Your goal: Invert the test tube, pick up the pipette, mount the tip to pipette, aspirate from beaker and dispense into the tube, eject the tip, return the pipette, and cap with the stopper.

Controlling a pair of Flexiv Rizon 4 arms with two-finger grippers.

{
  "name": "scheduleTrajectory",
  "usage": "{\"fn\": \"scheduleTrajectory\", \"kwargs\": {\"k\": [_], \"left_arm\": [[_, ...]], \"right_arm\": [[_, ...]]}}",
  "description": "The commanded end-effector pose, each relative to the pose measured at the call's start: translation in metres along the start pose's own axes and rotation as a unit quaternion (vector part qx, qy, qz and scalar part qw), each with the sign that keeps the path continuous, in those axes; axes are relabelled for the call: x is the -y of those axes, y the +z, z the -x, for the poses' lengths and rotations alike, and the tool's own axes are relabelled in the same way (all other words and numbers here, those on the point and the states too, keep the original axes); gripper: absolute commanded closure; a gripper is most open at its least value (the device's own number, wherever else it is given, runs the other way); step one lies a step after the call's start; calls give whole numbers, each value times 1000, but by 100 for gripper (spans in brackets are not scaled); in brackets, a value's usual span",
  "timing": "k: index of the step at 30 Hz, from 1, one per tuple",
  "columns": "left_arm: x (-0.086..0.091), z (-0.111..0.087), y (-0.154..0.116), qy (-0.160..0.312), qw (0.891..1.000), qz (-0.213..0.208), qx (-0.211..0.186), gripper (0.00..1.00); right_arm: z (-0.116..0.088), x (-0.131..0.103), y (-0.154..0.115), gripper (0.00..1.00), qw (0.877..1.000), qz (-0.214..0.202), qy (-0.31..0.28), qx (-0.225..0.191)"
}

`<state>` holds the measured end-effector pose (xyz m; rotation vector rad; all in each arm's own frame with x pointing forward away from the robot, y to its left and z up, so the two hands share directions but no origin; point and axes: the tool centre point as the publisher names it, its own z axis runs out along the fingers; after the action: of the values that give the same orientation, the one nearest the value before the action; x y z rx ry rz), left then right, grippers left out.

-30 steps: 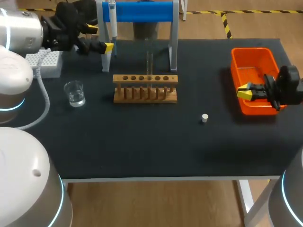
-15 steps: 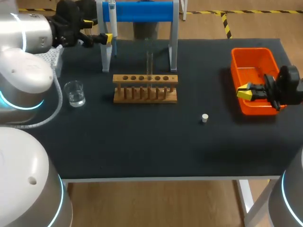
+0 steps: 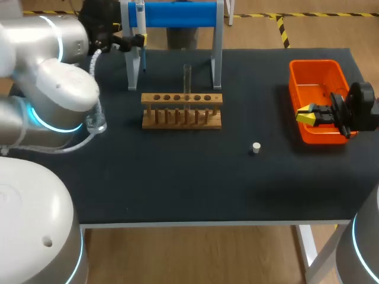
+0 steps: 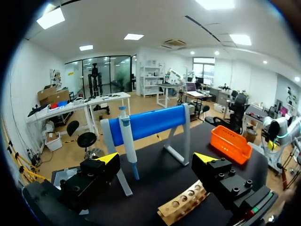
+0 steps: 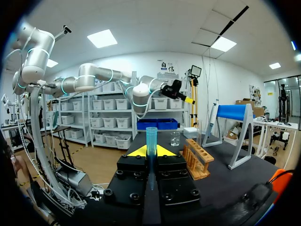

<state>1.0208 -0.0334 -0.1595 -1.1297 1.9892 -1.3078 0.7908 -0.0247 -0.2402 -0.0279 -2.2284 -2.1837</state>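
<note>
Checking the head view first: what holds what? (K.)

Beaker point(image 3: 96, 124) sits half hidden behind the left arm point(image 3: 56, 83) and its cable, with clear liquid in it. Wooden rack point(image 3: 182, 112) carries one test tube point(image 3: 187, 76), upright in a middle hole; I cannot make out any contents. Pipette point(image 3: 141, 26) hangs on the blue stand point(image 3: 177, 13). Stopper point(image 3: 256, 147) lies loose on the black table top point(image 3: 177, 183), well apart from the rack. Right gripper point(image 3: 309, 114) hangs over the orange bin point(image 3: 314, 80). (M.)

Left wrist view, and the risk? (K.)

Left gripper point(image 4: 157, 157) is spread wide and holds nothing. The pipette hangs just ahead, nearer one finger than the other. Judgement: closing off-centre could knock it off its hanger or shove the stand. The cable draped by the beaker could also tip it and spill the liquid. (M.)

Right wrist view? (K.)

A bluish tube point(image 5: 151, 139) stands between the fingers of the right gripper. The claw is clamped on it. Beyond the rack the beaker shows liquid low in it. (M.)
</note>
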Motion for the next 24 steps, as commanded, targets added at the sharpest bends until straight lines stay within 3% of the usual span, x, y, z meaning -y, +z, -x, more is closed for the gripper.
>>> {"fn": "scheduleTrajectory", "kwargs": {"k": [1,7,24], "left_arm": [[3,-2,16,-6,997,-1,76,0],[5,2,22,-19,992,-14,123,0],[12,6,44,-50,978,-48,198,0]], "right_arm": [[0,0,0,100,1000,-1,0,0],[0,0,0,100,1000,-1,0,0],[0,0,0,100,1000,-1,0,0]]}}
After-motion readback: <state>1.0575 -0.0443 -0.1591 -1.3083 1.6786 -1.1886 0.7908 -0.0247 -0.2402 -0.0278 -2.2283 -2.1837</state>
